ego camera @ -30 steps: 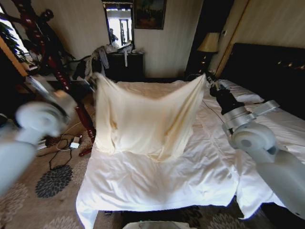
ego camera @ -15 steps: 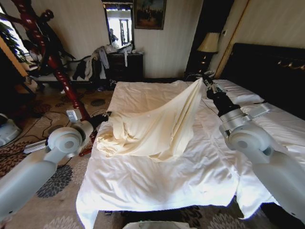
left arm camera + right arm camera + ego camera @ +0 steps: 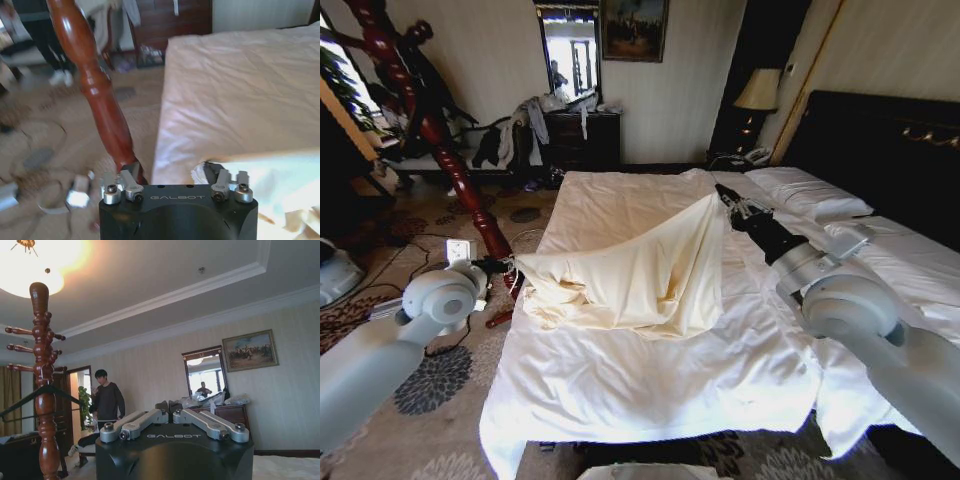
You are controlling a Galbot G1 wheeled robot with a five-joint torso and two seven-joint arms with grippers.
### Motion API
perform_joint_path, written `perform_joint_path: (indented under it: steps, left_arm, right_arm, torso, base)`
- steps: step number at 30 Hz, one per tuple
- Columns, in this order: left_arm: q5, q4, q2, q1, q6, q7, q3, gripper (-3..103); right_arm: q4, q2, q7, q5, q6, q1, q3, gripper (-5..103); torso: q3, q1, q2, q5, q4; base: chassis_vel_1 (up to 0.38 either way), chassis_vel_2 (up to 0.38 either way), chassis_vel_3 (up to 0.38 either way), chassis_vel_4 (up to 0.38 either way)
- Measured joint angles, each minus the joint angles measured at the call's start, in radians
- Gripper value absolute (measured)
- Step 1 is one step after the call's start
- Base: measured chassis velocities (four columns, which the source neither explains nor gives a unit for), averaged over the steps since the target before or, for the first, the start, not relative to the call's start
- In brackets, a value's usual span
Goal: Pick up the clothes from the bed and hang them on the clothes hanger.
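Now lower, only the right end effector pinches the clothes [image 3: 630, 268] sagging onto the bed [image 3: 650, 390].

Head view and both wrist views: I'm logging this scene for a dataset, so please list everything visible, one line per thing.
Clothes: one, pale cream-yellow, held above the bed by the right gripper, sagging onto the duvet.
Bed: one, white duvet, black headboard, centre.
Pillows: white, by the headboard.
Clothes hanger: one, dark, on the coat stand.
Coat stand: one, reddish-brown wood, robot's left of the bed.
Clothing heap: grey and dark, by the far dresser.
Lamp: one, pale shade, far corner.
Painting: one, framed, far wall.
Left gripper: black, open beside the garment's left corner.
Right gripper: black, shut on the raised right corner.
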Motion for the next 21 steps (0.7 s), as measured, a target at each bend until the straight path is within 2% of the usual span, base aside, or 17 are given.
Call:
perform_joint_path:
  steps: [1, 4, 5, 6, 9, 10, 12, 13, 15, 16, 18, 21]
  left_arm:
    - [0.000, 0.000, 0.000, 0.000, 0.000, 0.000, 0.000, 76]
    - [-0.175, -0.008, -0.009, 0.015, 0.003, -0.020, -0.034, 92]
    - [-0.175, -0.008, -0.009, 0.015, 0.003, -0.020, -0.034, 92]
    - [-0.224, -0.013, -0.013, 0.017, 0.003, -0.019, -0.041, 96]
    - [-0.379, -0.032, -0.034, 0.007, 0.003, -0.034, -0.052, 100]
    - [-0.379, -0.032, -0.034, 0.007, 0.003, -0.034, -0.052, 100]
    - [-0.436, -0.039, -0.050, -0.006, 0.003, -0.028, -0.057, 100]
    - [-0.436, -0.039, -0.050, -0.006, 0.003, -0.028, -0.057, 100]
    - [-0.432, -0.039, -0.060, -0.005, -0.020, 0.074, -0.075, 100]
    - [-0.432, -0.039, -0.060, -0.005, -0.020, 0.074, -0.075, 100]
    - [-0.400, -0.038, -0.063, -0.004, -0.072, 0.173, -0.081, 100]
    - [-0.228, -0.019, -0.063, -0.020, -0.220, 0.304, -0.061, 100]
  right_arm:
    - [0.000, 0.000, 0.000, 0.000, 0.000, 0.000, 0.000, 0]
    - [-0.001, -0.002, 0.005, 0.013, 0.008, 0.008, 0.013, 0]
    - [-0.001, -0.002, 0.005, 0.013, 0.008, 0.008, 0.013, 0]
    - [-0.004, -0.002, 0.005, 0.013, 0.012, 0.009, 0.014, 0]
    - [-0.008, 0.001, 0.005, 0.007, 0.015, 0.007, 0.013, 0]
    - [-0.008, 0.001, 0.005, 0.007, 0.015, 0.007, 0.013, 0]
    - [-0.011, 0.006, 0.004, 0.001, 0.017, 0.006, 0.009, 0]
    - [-0.011, 0.006, 0.004, 0.001, 0.017, 0.006, 0.009, 0]
    - [-0.015, 0.012, 0.003, -0.005, 0.018, 0.007, 0.003, 0]
    - [-0.015, 0.012, 0.003, -0.005, 0.018, 0.007, 0.003, 0]
    - [-0.020, 0.017, 0.000, -0.014, 0.018, 0.008, -0.002, 0]
    - [-0.024, 0.021, -0.003, -0.021, 0.020, 0.007, -0.005, 0]
  torso:
    - [0.000, 0.000, 0.000, 0.0000, 0.0000]
    - [0.000, 0.000, 0.000, 0.0003, -0.0003]
    - [0.000, 0.000, 0.000, 0.0003, -0.0003]
    - [0.000, 0.000, 0.000, 0.0002, -0.0002]
    - [0.000, 0.000, 0.000, 0.0000, -0.0002]
    - [0.000, 0.000, 0.000, 0.0000, -0.0002]
    - [0.000, 0.000, 0.000, 0.0004, -0.0006]
    - [0.000, 0.000, 0.000, 0.0004, -0.0006]
    - [0.000, 0.000, 0.000, 0.0002, -0.0002]
    - [0.000, 0.000, 0.000, 0.0002, -0.0002]
    - [0.000, 0.000, 0.000, 0.0001, 0.0000]
    - [0.000, 0.000, 0.000, 0.0001, -0.0003]
  base:
    - [0.000, 0.000, 0.000, 0.000]
    - [0.000, 0.000, 0.000, 0.000]
    - [0.000, 0.000, 0.000, 0.000]
    - [0.000, 0.000, 0.000, 0.000]
    - [0.000, 0.000, 0.000, 0.000]
    - [0.000, 0.000, 0.000, 0.000]
    - [0.000, 0.000, 0.000, 0.000]
    - [0.000, 0.000, 0.000, 0.000]
    - [0.000, 0.000, 0.000, 0.000]
    - [0.000, 0.000, 0.000, 0.000]
    - [0.000, 0.000, 0.000, 0.000]
    - [0.000, 0.000, 0.000, 0.000]
